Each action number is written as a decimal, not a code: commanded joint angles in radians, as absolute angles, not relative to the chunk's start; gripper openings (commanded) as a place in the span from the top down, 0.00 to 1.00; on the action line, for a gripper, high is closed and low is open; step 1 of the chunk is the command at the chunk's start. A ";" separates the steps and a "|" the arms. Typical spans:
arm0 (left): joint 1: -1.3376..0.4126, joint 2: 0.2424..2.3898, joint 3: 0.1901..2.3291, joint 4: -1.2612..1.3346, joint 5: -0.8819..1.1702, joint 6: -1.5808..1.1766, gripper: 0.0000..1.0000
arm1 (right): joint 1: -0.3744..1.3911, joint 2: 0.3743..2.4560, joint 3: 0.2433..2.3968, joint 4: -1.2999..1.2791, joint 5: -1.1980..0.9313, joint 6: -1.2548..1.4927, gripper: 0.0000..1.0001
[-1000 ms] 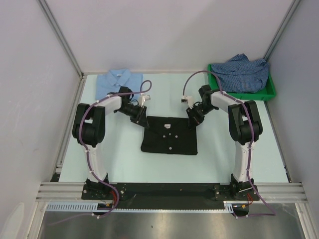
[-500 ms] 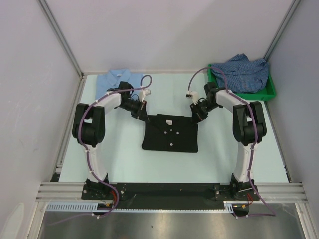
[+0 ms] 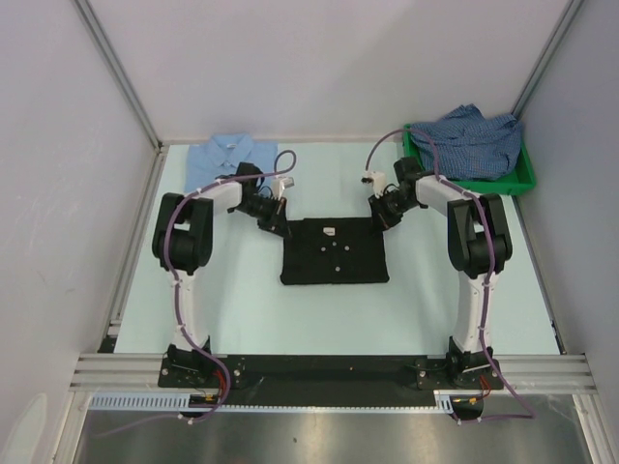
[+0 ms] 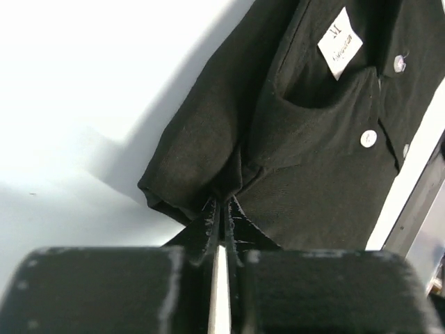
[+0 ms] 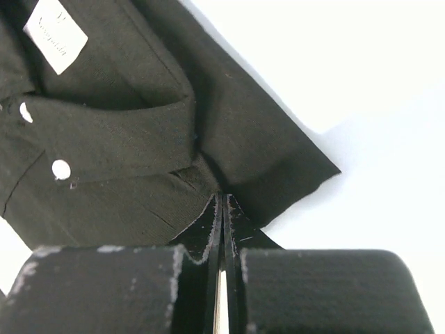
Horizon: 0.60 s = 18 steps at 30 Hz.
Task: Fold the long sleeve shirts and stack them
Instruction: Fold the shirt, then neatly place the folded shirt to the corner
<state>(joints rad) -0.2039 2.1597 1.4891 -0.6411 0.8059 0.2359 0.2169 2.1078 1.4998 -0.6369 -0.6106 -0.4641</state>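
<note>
The folded black shirt (image 3: 335,253) lies flat mid-table, collar toward the back, pale buttons and a white label showing. My left gripper (image 3: 282,230) is shut on its far left corner, where fabric bunches at the tips (image 4: 224,202) against the black shirt (image 4: 313,153). My right gripper (image 3: 380,222) is shut on the far right corner, pinching cloth at its tips (image 5: 221,197) of the black shirt (image 5: 118,160). A folded light blue shirt (image 3: 230,155) lies at the back left. The blue-and-white checked shirt (image 3: 472,140) sits crumpled in the bin.
The green plastic bin (image 3: 527,174) stands at the back right, close behind my right arm. Grey walls and metal posts enclose the table on three sides. A black rail with the arm bases runs along the near edge.
Both grippers closed on the black shirt's far corners and moved a little toward the back of the table. The shirt shifted slightly away from the bases and now lies flatter and squarer.
</note>
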 commanded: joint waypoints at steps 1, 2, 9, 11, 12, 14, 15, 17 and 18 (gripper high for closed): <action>-0.167 2.109 1.491 -0.588 0.794 0.207 0.81 | 0.209 2.089 1.561 -0.550 -0.483 -0.431 0.87; -0.144 2.076 1.473 -0.566 0.807 0.204 0.63 | 0.207 2.068 1.563 -0.561 -0.486 -0.433 0.81; -0.019 1.654 1.209 -0.404 0.836 0.089 0.26 | 0.235 1.789 1.514 -0.610 -0.580 -0.453 0.43; -0.003 1.545 1.117 -0.387 0.825 0.049 0.22 | 0.315 1.720 1.468 -0.617 -0.595 -0.474 0.43; -0.003 1.516 1.082 -0.376 0.824 0.026 0.21 | 0.351 1.700 1.441 -0.608 -0.583 -0.480 0.44; 0.026 1.454 0.968 -0.315 0.824 -0.089 0.18 | 0.441 1.654 1.355 -0.583 -0.559 -0.508 0.46; 0.032 1.444 0.931 -0.289 0.837 -0.131 0.18 | 0.531 1.641 1.324 -0.533 -0.526 -0.515 0.48; 0.054 1.430 0.830 -0.210 0.841 -0.250 0.17 | 0.630 1.635 1.252 -0.473 -0.506 -0.534 0.51; 0.057 1.428 0.781 -0.190 0.821 -0.279 0.17 | 0.725 1.644 1.244 -0.413 -0.485 -0.535 0.53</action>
